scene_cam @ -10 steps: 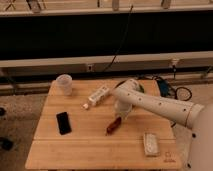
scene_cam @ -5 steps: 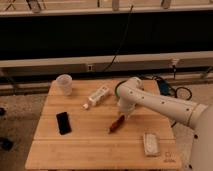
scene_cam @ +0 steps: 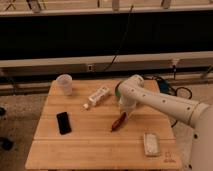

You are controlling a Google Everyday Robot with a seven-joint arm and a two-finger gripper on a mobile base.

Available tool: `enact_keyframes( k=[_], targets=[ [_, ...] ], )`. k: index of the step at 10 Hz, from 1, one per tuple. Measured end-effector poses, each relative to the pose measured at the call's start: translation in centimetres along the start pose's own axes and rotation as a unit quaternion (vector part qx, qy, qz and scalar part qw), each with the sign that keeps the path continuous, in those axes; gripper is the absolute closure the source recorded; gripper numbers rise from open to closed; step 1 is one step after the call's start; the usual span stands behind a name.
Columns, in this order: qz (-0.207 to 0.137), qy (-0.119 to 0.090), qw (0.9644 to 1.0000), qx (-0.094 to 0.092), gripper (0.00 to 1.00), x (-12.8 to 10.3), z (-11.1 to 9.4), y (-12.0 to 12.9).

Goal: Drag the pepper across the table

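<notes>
One pepper lies just right of the table's centre, long axis running from 7 to 1 o'clock. The gripper sits at its 1 o'clock end; it is shut. A black phone lies toward 9 o'clock, a white tube toward 11

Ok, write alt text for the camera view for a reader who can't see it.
A white robot arm reaches in from the right, its tool at the upper end of a small dark red pepper near the middle of a light wooden table. Also on it: a black phone, a white tube, a clear cup and a small white pack.
</notes>
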Motion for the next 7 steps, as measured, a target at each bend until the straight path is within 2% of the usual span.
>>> enact_keyframes(
  k=[7],
  targets=[
    [-0.025,0.018,0.9995,-0.01,1.0,0.71,-0.87,-0.43]
  ],
)
